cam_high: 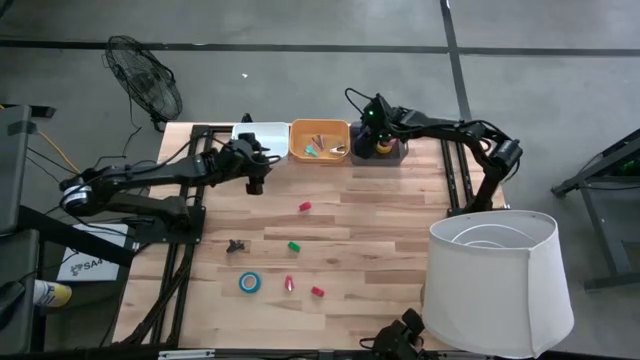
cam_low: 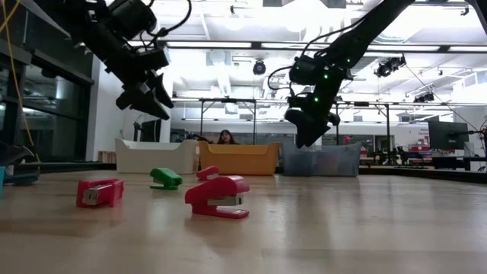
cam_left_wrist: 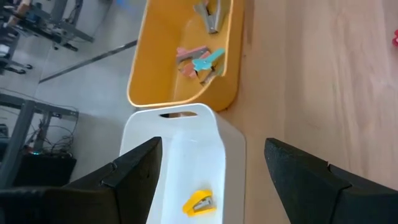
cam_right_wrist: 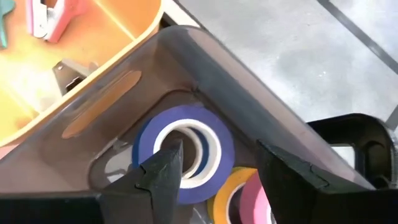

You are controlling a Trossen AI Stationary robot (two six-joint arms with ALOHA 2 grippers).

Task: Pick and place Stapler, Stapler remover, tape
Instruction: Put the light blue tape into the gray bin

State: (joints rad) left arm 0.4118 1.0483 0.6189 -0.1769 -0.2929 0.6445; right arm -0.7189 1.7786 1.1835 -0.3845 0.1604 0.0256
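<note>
R pincer [cam_right_wrist: 211,171] over purple tape [cam_right_wrist: 186,152], open.

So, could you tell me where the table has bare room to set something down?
The wood right of the red stapler, toward the lampshade, is bare. It is crowded around the blue tape and green stapler.

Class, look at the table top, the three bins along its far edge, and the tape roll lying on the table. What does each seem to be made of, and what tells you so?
Table: wood, light planks with visible grain and seams.
White bin, orange bin: likely moulded plastic, smooth with rounded rims.
Grey bin: translucent smoky plastic; the orange bin shows through it.
Blue tape roll: probably plastic or paper tape; too small to tell.
</note>
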